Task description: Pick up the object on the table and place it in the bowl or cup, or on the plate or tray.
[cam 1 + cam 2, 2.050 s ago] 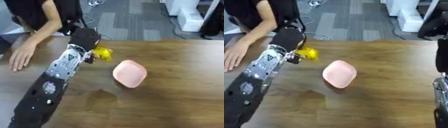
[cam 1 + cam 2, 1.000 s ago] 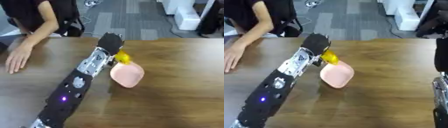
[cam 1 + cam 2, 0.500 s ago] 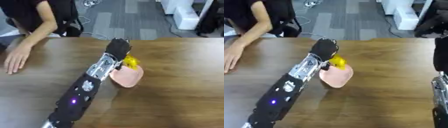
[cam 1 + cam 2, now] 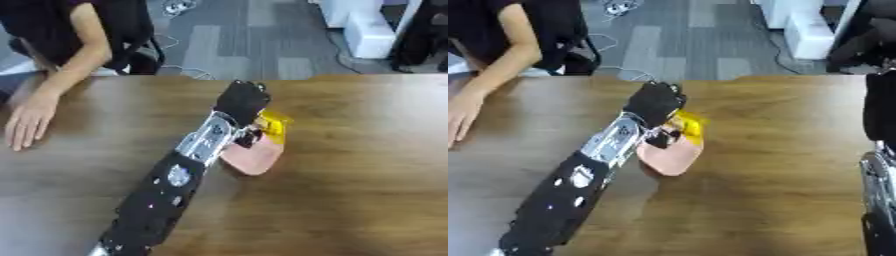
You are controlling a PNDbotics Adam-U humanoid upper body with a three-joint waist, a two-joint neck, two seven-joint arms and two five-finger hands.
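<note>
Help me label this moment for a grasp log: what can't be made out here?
- Yellow object: mostly covered by the left hand; its shape and kind are unclear.
- Pink plate: near rim hidden under the forearm in both views.
- Fingers: curled underneath, so their contact is unseen.
- Right hand: not shown; only the arm at the right eye view's edge.

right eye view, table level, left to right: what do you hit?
Person's bare hand flat on the brown wooden table → robot's black left hand holding a yellow object over the pink plate → robot's right arm at the edge.
</note>
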